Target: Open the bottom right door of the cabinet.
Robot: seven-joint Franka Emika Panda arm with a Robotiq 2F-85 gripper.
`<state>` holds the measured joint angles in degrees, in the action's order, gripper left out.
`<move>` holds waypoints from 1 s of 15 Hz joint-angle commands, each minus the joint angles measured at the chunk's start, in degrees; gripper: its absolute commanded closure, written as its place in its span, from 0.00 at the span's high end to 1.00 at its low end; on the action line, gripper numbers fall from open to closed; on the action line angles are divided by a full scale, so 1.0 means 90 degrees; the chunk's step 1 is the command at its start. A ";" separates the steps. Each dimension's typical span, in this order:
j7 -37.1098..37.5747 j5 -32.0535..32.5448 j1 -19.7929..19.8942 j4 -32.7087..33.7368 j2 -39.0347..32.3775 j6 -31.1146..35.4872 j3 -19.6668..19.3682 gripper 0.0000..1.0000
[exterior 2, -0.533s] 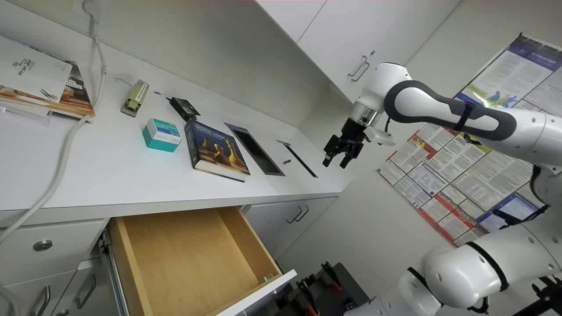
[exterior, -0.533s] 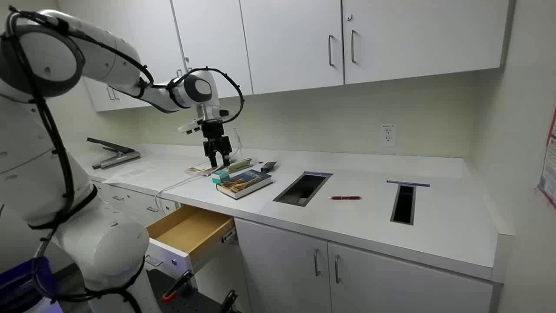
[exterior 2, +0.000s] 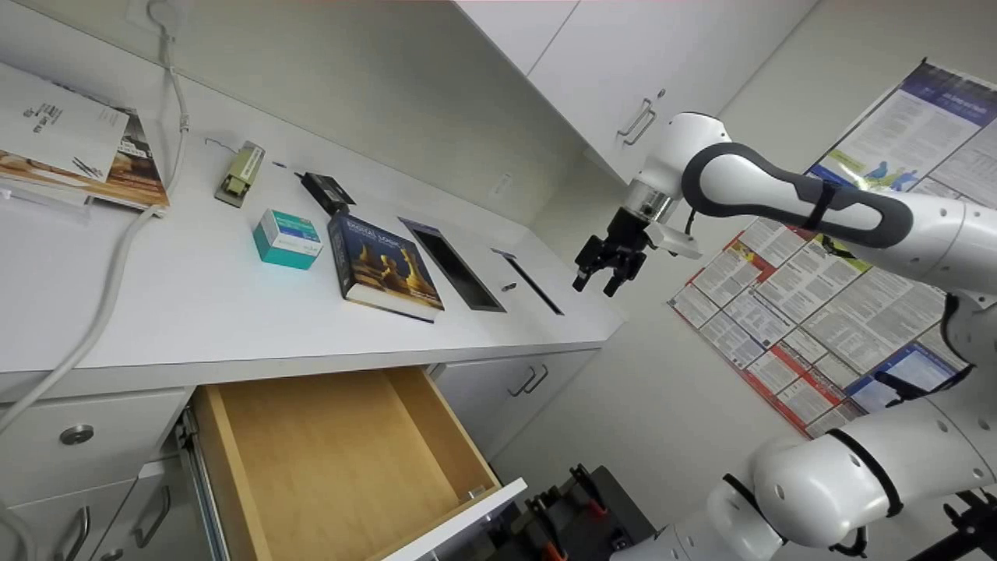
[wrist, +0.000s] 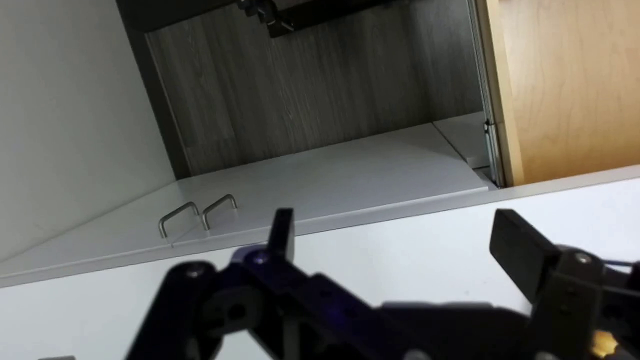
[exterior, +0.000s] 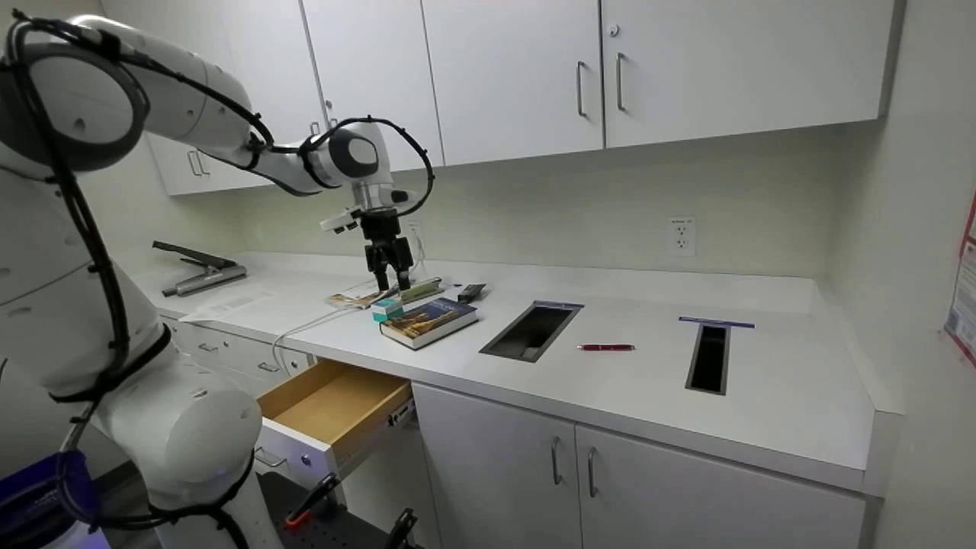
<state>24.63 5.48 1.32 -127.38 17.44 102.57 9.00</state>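
The bottom right door (exterior: 724,499) of the white cabinet (exterior: 793,423) is seen closed at the lower right of the frame in an exterior view. Well apart from it, the gripper (exterior: 393,286) is held up left of centre, its jaws spread wide. Between the arm (exterior: 179,415) and a twin door (exterior: 496,457), a drawer (exterior: 335,404) (light wood inside) is pulled out, with a black board (exterior: 343,528) seen below it. Across the countertop (exterior: 640,381), a book (exterior: 428,320), a teal-and-white box (exterior: 387,309) and a red pen (exterior: 606,348) are scattered.

I look down on the cabinet (exterior: 610,389) and drawer (exterior 2: 343,460) in both exterior views, and past the close-up hand (wrist: 395,230) in the wrist view
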 commanded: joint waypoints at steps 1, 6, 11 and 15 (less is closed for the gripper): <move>0.0266 -0.0169 0.0272 0.0093 0.0037 0.0305 -0.0543 1.00; 0.0433 -0.0343 0.0855 -0.0017 -0.0172 0.0856 -0.1395 1.00; 0.0725 -0.0661 0.1269 -0.0621 -0.0407 0.1320 -0.1884 1.00; 0.0525 -0.0499 0.1262 -0.0400 -0.0469 0.1107 -0.1872 1.00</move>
<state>29.42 1.04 12.44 -131.05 13.26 112.63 -8.05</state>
